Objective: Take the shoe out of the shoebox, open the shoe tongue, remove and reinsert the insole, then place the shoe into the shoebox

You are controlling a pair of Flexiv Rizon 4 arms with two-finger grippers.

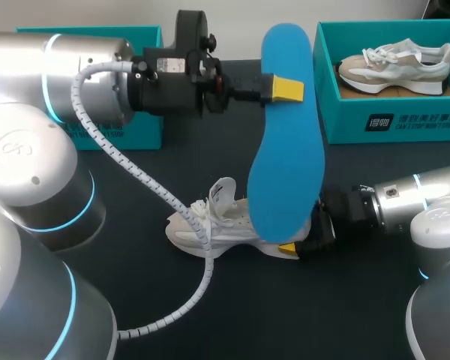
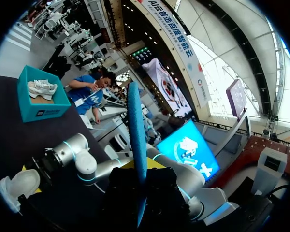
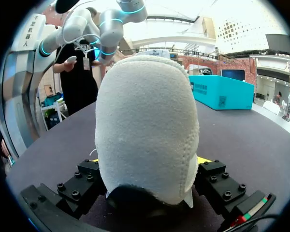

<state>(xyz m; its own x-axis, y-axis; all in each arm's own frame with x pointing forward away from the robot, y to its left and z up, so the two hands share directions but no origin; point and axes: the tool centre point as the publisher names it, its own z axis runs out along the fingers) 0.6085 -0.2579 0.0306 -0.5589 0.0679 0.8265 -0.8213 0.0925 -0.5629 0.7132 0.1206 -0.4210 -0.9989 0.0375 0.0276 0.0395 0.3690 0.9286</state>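
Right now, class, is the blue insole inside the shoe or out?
Out: the left gripper holds the insole, its whole blue length showing outside the white shoe.

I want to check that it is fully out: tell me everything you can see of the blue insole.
The blue insole is out of the white shoe, in the air, with the left gripper shut on it near one end. It looks flat, foot-shaped, plain bright blue, foam-like. Its broad face turns to the head camera; the left wrist view shows it edge-on. Whether its other end touches the shoe is unclear.
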